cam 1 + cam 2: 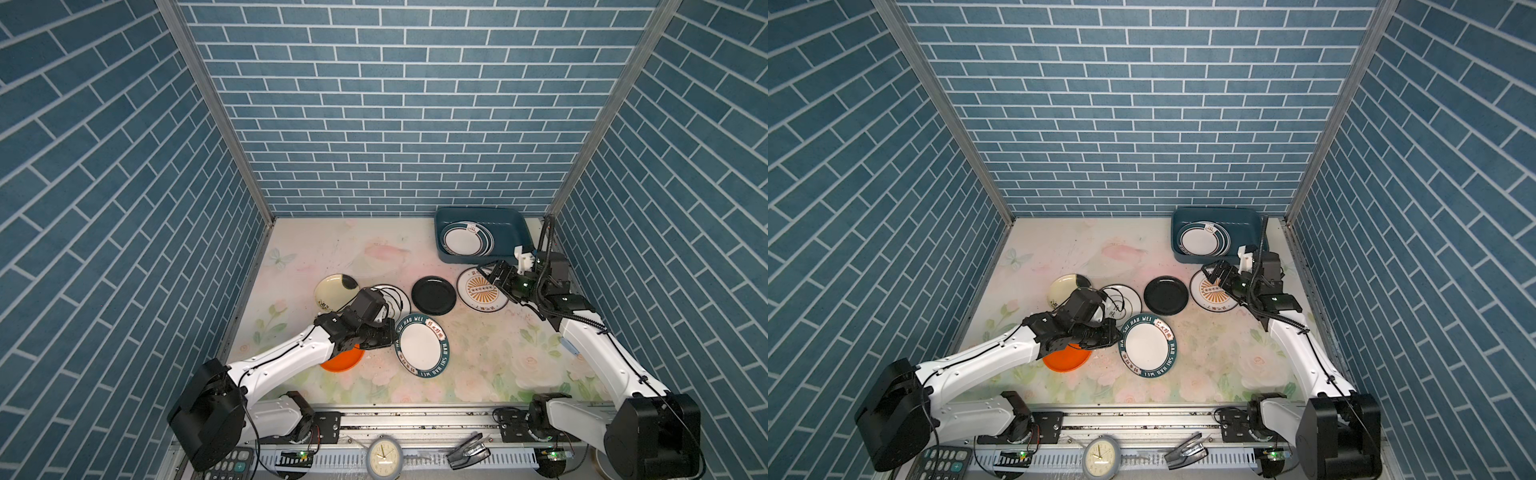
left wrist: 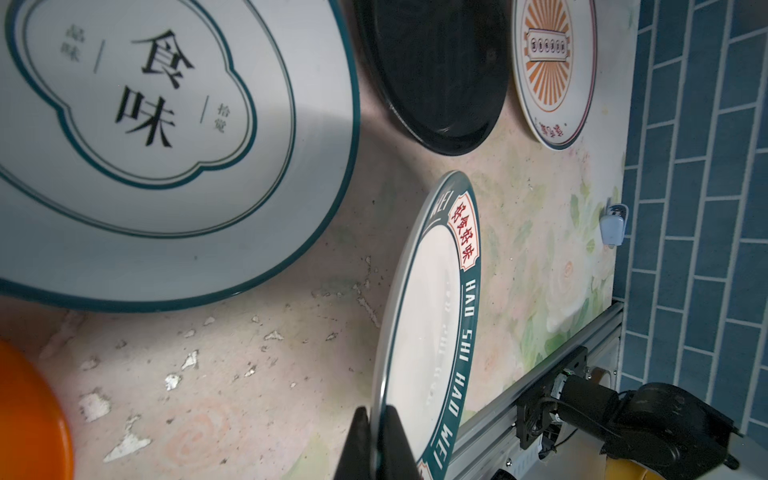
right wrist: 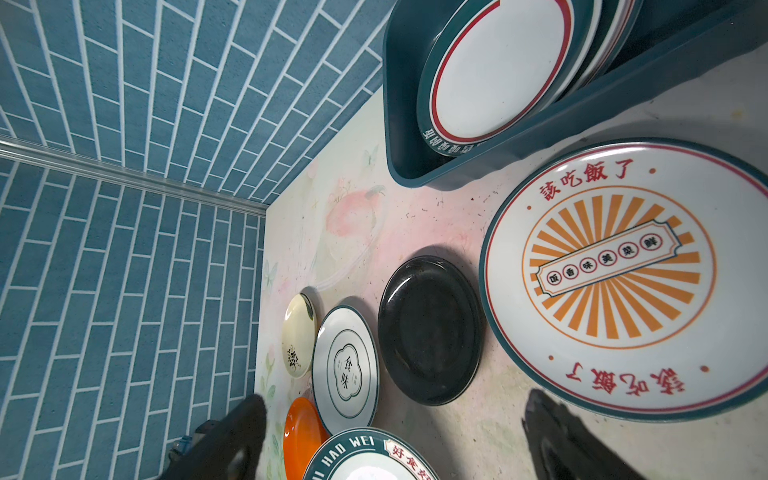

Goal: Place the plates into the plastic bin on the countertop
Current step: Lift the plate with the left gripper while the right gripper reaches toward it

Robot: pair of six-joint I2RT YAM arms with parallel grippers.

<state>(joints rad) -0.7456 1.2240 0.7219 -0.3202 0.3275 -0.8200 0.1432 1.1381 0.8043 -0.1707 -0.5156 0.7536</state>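
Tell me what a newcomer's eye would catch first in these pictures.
The left gripper is shut on the rim of the teal-rimmed HAO WEI plate, front-middle of the countertop. The teal bin in the back right corner already holds stacked plates, and the open right gripper hovers by an orange sunburst plate beside it.

We see the countertop [image 2: 291, 353] as a matt printed sheet, rough where the print has flaked off in pale chips. The black plate [image 2: 436, 75] looks glossy to us, with soft highlights along its rim. The lettered teal-rimmed plate [image 2: 424, 324] has a smooth, glazed white face. The orange plate [image 2: 29, 415] is smooth and evenly shiny. We read the plastic bin [image 3: 449, 176] as smooth with a dull sheen, and the rail [image 2: 598, 332] as ribbed bare metal.
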